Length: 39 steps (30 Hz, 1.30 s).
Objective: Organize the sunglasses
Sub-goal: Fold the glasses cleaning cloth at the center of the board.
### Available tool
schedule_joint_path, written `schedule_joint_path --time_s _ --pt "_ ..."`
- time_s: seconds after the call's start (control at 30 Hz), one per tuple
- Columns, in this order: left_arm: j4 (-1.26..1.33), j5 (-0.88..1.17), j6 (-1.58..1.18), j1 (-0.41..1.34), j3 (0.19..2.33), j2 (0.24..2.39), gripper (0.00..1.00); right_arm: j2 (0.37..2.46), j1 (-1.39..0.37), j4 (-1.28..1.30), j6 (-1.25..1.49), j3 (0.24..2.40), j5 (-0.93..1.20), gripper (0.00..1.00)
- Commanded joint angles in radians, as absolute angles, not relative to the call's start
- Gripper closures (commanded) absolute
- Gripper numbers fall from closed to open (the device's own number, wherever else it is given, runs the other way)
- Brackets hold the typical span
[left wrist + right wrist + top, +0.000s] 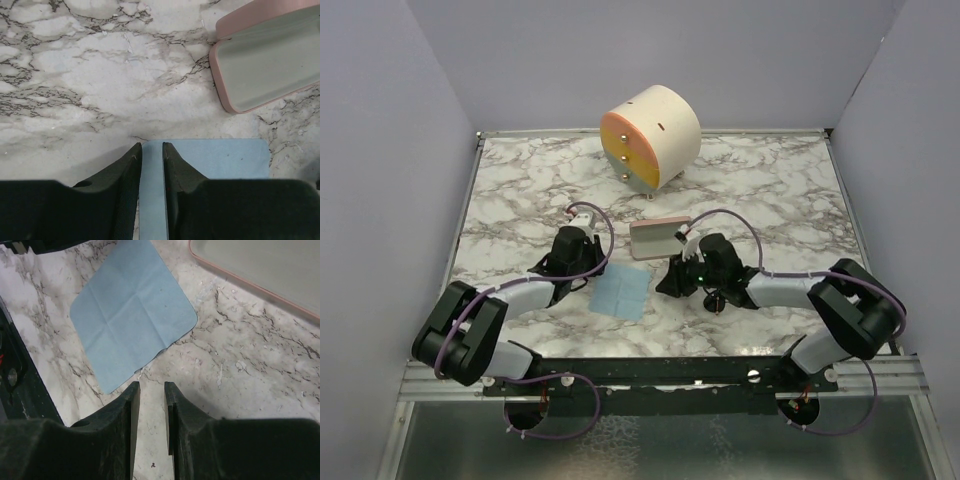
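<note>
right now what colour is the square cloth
The cloth is light blue, clearest in the right wrist view.

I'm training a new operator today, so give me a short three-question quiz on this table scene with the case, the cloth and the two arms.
1. True or false: the blue cloth lies inside the pink case.
2. Which thing stands at the far side of the table? A) the round cream drum B) the cloth C) the case
3. In one word, what does the right end effector hold?
Key: 1 false, the cloth lies flat on the table beside the case. 2 A. 3 nothing.
</note>
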State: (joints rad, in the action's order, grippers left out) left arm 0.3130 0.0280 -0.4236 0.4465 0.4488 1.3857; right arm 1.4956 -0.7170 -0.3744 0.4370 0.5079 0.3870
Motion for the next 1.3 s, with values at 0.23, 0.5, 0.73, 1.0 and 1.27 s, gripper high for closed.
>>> schedule_joint_path --time_s 0.23,0.5,0.73,1.0,1.27 --pt "0.319 0.014 -0.412 0.446 0.461 1.393 0.73 1.627 -0.729 -0.423 0.448 0.622 0.339 0.72" --pt "0.321 0.047 -0.409 0.447 0.475 1.441 0.74 1.707 -0.729 -0.424 0.443 0.678 0.323 0.7" --pt "0.319 0.053 -0.402 0.447 0.478 1.446 0.74 1.756 -0.729 -0.418 0.441 0.715 0.306 0.7" --pt "0.319 0.07 -0.405 0.446 0.479 1.45 0.8 1.79 -0.731 -0.415 0.442 0.727 0.31 0.7" --pt "0.319 0.072 -0.405 0.447 0.474 1.441 0.84 1.816 -0.757 -0.413 0.448 0.74 0.306 0.71"
